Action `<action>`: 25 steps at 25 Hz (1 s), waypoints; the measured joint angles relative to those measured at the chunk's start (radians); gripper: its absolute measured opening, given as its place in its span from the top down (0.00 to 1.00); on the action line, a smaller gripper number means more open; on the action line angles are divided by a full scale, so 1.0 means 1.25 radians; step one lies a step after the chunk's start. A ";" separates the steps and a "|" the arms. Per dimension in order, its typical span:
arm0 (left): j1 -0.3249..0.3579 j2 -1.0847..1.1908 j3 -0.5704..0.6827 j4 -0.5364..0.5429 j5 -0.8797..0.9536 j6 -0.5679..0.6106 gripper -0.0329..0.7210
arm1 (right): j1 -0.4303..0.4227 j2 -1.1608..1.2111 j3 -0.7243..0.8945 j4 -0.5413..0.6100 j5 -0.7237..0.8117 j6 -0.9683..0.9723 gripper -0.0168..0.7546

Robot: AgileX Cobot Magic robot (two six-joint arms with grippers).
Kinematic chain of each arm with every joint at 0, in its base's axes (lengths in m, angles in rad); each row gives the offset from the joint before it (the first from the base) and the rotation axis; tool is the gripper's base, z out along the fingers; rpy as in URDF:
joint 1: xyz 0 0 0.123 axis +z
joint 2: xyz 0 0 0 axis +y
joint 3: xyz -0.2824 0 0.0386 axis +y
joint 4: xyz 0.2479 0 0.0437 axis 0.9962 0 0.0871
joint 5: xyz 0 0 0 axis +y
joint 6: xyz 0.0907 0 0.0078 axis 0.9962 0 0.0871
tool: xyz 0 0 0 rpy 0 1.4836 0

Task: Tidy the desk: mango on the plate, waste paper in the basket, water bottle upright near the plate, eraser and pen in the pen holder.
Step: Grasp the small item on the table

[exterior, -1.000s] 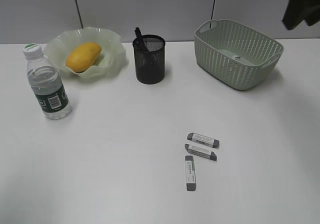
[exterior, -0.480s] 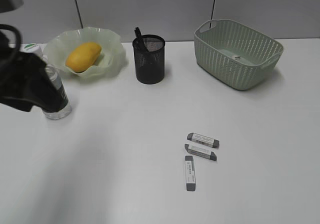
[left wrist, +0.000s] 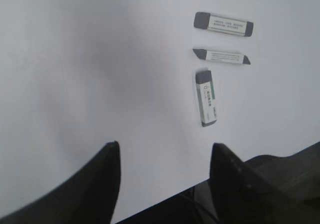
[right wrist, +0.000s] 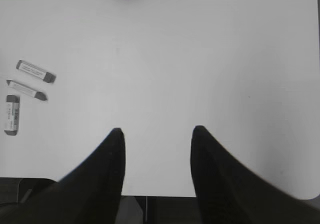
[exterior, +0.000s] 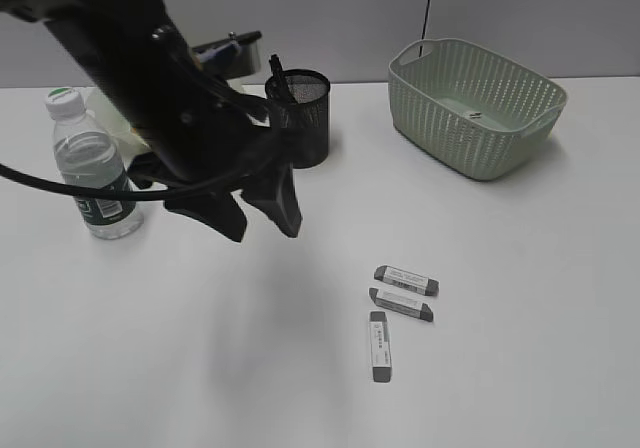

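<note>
Three grey-ended erasers (exterior: 406, 280) lie close together on the white desk (exterior: 520, 268), right of centre. My left gripper (exterior: 262, 230) hangs open and empty above the desk, to their upper left. In the left wrist view the erasers (left wrist: 207, 97) lie ahead and to the right of the open left gripper (left wrist: 165, 144). A dark pen (exterior: 277, 73) stands in the black mesh pen holder (exterior: 312, 108). The water bottle (exterior: 95, 173) stands upright at the left. My left arm hides the mango and the plate. The right gripper (right wrist: 158, 129) is open over bare desk.
The pale green basket (exterior: 475, 108) stands at the back right, with a small dark-marked bit on its floor that I cannot identify. In the right wrist view the erasers (right wrist: 27, 89) lie far left of the jaws. A grey wall runs behind the desk.
My left arm has swung in from the left edge to the middle of the desk and now covers the plate and mango. The dark shape at the top right has left view.
</note>
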 joint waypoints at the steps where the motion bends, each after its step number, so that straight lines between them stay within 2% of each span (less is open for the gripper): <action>1: -0.010 0.022 -0.013 -0.001 -0.003 -0.014 0.38 | 0.000 -0.015 0.009 0.013 0.000 0.000 0.52; 11: -0.142 0.203 -0.189 0.076 0.053 -0.124 0.43 | 0.000 -0.105 0.108 0.048 -0.002 0.000 0.52; 15: -0.192 0.276 -0.262 0.156 0.124 -0.196 0.46 | 0.000 -0.125 0.139 0.048 -0.005 0.000 0.52; 25: -0.203 0.329 -0.295 0.159 0.116 -0.363 0.47 | 0.000 -0.187 0.152 0.048 -0.009 0.000 0.52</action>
